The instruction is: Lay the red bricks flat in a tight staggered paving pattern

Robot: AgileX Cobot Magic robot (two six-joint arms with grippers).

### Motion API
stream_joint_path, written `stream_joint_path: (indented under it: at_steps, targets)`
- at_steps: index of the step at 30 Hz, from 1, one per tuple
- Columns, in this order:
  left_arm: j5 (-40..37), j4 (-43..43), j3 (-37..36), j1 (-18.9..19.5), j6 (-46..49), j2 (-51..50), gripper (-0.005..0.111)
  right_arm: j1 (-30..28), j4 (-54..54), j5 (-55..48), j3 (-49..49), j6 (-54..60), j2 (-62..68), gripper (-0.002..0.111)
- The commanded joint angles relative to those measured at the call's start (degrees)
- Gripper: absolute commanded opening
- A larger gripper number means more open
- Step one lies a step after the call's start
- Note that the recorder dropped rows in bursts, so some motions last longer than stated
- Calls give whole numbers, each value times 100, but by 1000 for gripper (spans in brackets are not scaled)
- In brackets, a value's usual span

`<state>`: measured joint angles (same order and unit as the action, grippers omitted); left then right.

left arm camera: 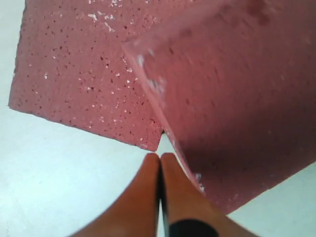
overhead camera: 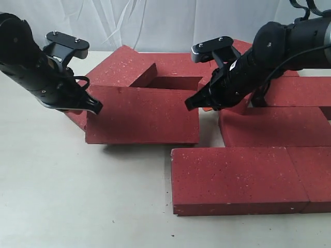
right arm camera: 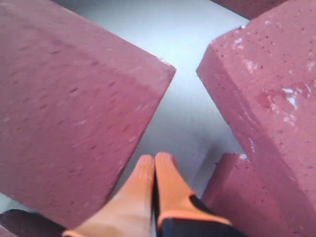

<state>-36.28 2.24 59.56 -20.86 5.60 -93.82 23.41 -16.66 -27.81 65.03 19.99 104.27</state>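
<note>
Left pincer [left arm camera: 160, 165] pinched together, empty, at left end of the dark red speckled rectangular paving brick [overhead camera: 142, 116] | right pincer [right arm camera: 154, 165] I see likewise, right end.

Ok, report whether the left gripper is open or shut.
Shut: the left gripper has its orange fingers pressed together, no gap, beside a brick.

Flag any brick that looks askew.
The middle brick, between the left gripper and right gripper, looks tilted. Its end overlaps another brick instead of lying flat on the table.
</note>
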Motion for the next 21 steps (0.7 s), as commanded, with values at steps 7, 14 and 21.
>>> stream_joint_path:
  at_steps: [7, 14, 21]
  targets:
    - [-445, -124, -234, 141, 210, 401, 0, -3, 727, -322, 46, -568, -424, -1]
    - [-297, 169, -733, 889, 188, 1459, 0, 506, -1902, -1409, 128, 1917, -1215, -1]
    - [-326, 439, -1039, 1633, 188, 1991, 0, 1687, -1607, -1895, 1938, 1013, 189, -1]
